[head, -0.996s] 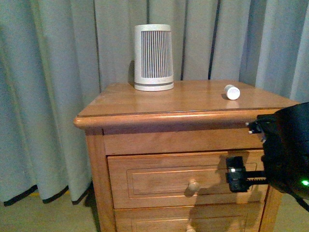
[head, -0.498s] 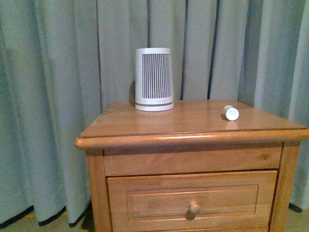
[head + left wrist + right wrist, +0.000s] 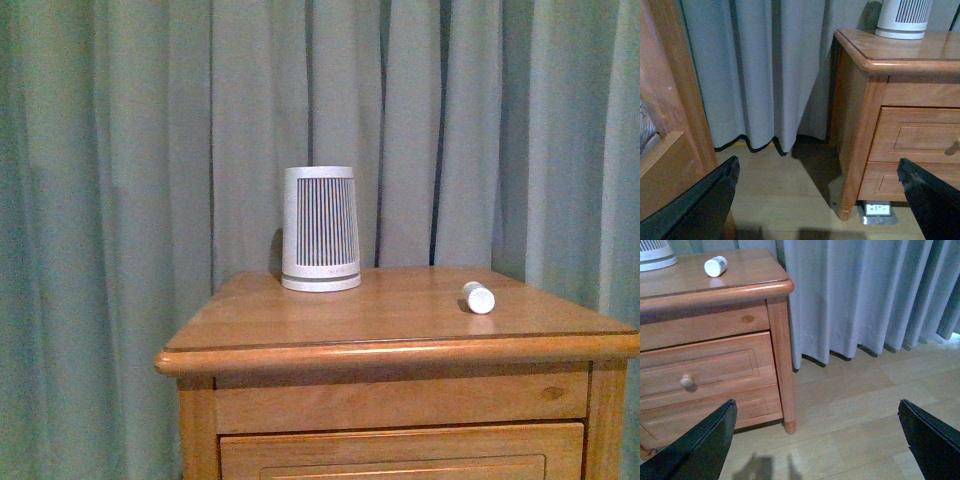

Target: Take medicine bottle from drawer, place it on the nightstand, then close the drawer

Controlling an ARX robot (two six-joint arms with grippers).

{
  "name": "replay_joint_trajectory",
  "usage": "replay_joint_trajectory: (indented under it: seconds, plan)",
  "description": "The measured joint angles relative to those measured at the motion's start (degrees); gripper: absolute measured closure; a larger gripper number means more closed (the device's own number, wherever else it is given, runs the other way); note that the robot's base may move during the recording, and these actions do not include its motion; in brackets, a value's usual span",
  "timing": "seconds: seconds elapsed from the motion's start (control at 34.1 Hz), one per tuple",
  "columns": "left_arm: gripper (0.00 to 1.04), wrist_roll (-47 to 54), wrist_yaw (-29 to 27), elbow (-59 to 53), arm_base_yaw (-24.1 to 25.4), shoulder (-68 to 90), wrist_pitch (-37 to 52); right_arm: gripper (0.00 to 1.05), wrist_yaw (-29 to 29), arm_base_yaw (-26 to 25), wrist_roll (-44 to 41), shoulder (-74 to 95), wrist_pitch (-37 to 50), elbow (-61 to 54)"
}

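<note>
Medicine bottle (image 3: 479,298) lies on its side near the nightstand's (image 3: 400,352) right edge, cap toward the front; the drawer (image 3: 705,371) sits shut. Right hand (image 3: 815,440) is nearer, left hand (image 3: 817,200) well apart; both gape empty. Since a second ago, the right arm has left the front view.

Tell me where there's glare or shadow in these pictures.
Front view: soft sheen on the nightstand top, and the ribbed device shadows the curtain. Left wrist view: dark shadow on the floor beside the nightstand. Right wrist view: faint reflection under the medicine bottle.
</note>
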Motion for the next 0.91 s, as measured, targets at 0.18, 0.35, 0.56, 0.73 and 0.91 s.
replay_joint_trajectory:
  seconds: [0.18,0.35,0.56,0.73,0.91]
  plan:
    - [0.07,0.0,0.0,0.0,0.0,0.0,0.0,0.3,-18.7,-6.1,-4.2,-3.8,6.3,-3.1]
    - [0.07,0.0,0.0,0.0,0.0,0.0,0.0,0.56,-20.2,-6.6,-5.4,-4.7,6.6,-4.6]
    - [0.07,0.0,0.0,0.0,0.0,0.0,0.0,0.95,-20.2,-6.6,-5.9,-5.8,7.0,-5.8]
    - [0.07,0.0,0.0,0.0,0.0,0.0,0.0,1.02,-20.2,-6.7,-6.2,-8.0,7.2,-8.0]
    - [0.07,0.0,0.0,0.0,0.0,0.0,0.0,1.02,-20.2,-6.7,-6.2,-8.3,7.2,-8.0]
